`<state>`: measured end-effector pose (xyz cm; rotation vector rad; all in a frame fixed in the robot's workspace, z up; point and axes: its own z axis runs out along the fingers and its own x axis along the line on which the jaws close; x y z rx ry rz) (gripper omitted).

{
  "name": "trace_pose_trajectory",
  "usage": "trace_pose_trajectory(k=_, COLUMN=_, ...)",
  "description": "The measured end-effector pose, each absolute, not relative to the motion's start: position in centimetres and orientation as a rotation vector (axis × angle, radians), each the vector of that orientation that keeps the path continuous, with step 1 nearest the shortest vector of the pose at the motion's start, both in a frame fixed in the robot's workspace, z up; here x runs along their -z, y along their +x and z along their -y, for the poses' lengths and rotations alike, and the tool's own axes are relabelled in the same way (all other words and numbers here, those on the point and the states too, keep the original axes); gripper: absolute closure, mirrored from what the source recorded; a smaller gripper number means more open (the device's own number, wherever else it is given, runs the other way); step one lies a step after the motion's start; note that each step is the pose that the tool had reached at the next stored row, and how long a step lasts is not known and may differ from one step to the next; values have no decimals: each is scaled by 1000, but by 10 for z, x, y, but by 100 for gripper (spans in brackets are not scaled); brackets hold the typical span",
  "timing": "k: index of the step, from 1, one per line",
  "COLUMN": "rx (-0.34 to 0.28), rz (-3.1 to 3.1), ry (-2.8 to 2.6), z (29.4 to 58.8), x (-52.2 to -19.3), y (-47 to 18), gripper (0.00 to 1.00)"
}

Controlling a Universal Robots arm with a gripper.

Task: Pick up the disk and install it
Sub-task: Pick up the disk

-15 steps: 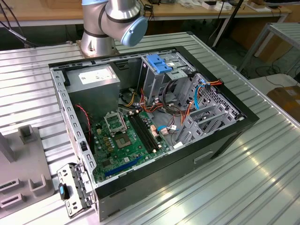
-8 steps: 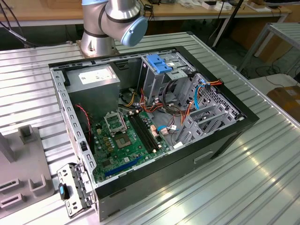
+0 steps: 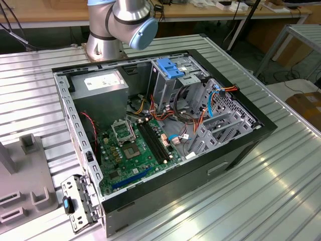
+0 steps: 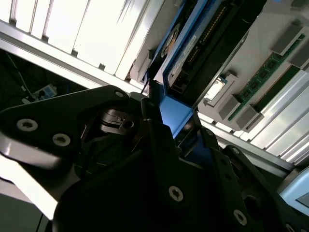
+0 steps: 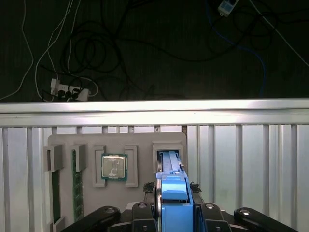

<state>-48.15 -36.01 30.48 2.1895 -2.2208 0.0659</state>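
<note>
Aluminium, ribbed and bright, the tabletop carries the largest thing in the exterior view: an open computer case lying on its side. In it are a green motherboard, a grey power supply with a white label, loose orange and red cables, and a metal drive cage topped by a blue plastic latch. I see no drive seated in that cage, so by my reading the installing is not yet done.

Next in size is the grey holder tray in the first wrist view, lying on the ribbed surface close to its edge. It has several pockets. One holds a square processor chip, one a green memory stick set on edge, and one the disk.

The disk stands edge-up in its pocket, and its light-blue rail runs up between the fingers of the tool. The fingers lie tight against the blue plastic on both sides, so the tool looks clenched on the disk. The second wrist view shows the same blue rail caught between the dark fingers.

I cannot tell whether the disk has cleared its pocket. The work appears to stand at the pick-up, with the disk grasped at the holder and not yet in the case.
</note>
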Motion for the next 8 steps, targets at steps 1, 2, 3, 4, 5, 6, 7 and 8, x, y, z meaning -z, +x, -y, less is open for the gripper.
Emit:
trace_pose_trajectory(k=1, rx=-66, rz=2221, ry=2189, z=360, x=-305, y=-481, gripper=63)
trace_pose_trajectory(k=2, rx=-66, rz=2221, ry=2189, z=360, x=-305, y=-481, gripper=63)
trace_pose_trajectory(k=3, rx=-66, rz=2221, ry=2189, z=360, x=-305, y=-481, gripper=63)
trace_pose_trajectory(k=4, rx=-66, rz=2221, ry=2190, z=360, x=-305, y=-481, gripper=63)
trace_pose_trajectory(k=5, rx=-66, rz=2221, ry=2190, z=360, x=-305, y=-482, gripper=63)
trace_pose_trajectory(k=6, rx=-67, rz=2221, ry=2190, z=360, x=-306, y=-482, gripper=63)
trace_pose_trajectory(k=7, rx=-68, rz=2221, ry=2190, z=360, x=-306, y=-481, gripper=63)
trace_pose_trajectory(k=8, rx=-69, rz=2222, ry=2191, z=360, x=-308, y=-481, gripper=63)
